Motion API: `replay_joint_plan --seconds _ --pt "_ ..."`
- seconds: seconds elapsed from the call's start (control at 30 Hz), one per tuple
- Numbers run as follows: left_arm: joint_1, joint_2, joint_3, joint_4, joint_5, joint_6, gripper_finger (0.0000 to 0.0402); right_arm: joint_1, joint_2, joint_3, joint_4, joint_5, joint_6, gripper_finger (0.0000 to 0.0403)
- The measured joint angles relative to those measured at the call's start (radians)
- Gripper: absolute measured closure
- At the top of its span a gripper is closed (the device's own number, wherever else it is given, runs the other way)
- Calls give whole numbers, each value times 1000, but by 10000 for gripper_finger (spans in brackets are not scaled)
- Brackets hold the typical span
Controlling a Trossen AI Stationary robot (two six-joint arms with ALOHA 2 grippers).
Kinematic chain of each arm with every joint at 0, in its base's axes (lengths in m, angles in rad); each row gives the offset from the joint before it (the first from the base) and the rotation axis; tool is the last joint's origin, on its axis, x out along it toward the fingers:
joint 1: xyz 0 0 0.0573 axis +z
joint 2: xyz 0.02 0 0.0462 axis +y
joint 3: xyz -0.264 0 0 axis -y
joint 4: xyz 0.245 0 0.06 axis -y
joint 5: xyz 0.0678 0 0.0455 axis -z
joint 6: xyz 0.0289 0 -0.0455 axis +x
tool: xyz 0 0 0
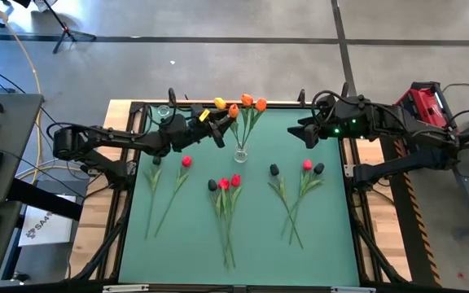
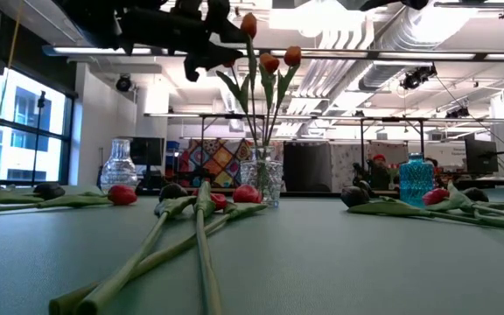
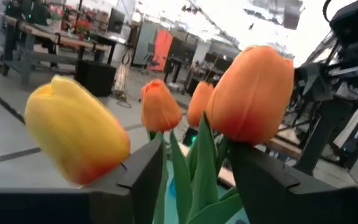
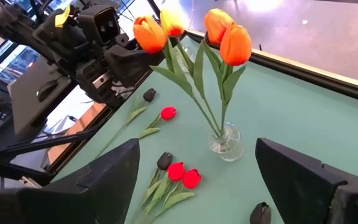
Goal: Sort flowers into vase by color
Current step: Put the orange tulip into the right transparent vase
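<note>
A small clear glass vase (image 1: 241, 153) (image 4: 224, 140) stands at the table's far middle, holding three orange tulips (image 1: 247, 99) (image 4: 235, 43) and a yellow one (image 1: 219, 103) (image 3: 73, 130) upright by their stems. My left gripper (image 1: 218, 134) (image 3: 194, 180) is open, high above the table just left of the bunch, and the green stems and leaves (image 3: 185, 168) stand between its fingers below the heads. My right gripper (image 1: 308, 132) (image 4: 197, 186) is open and hovers right of the vase. Red and dark tulips (image 1: 224, 184) lie flat on the green mat. My left gripper comes level from the table's left, its fingers (image 3: 142, 177) on either side of the stems and leaves (image 3: 191, 186) just under the tulip heads. Leaves lie against the inner side of the fingers; whether they bear on a stem I cannot tell.
On the mat lie a dark and a red tulip at the left (image 1: 186, 161), a dark and two red ones in the middle (image 1: 212, 185), and two dark and a red one at the right (image 1: 307, 164). A clear vase (image 2: 118, 166) and a blue vase (image 2: 416, 178) stand along the far edge.
</note>
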Motion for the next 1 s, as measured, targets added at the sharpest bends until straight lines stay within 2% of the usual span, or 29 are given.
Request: replay_joint_plan --seconds 0.17,0.43,0.6,0.77,1.0 --pt "-1 -51 0 -87 45 0 205 -1 0 0 -1 0 0 93" --pt "-2 -165 0 -294 46 10 203 -1 0 0 -17 8 1 93" --pt "4 -158 7 -326 38 -25 203 -2 0 0 -17 33 5 93" --pt "-3 -140 68 -399 42 -34 203 -2 0 0 -18 41 8 93" --pt "-16 -150 158 -510 -8 52 209 -2 0 0 -19 41 8 93"
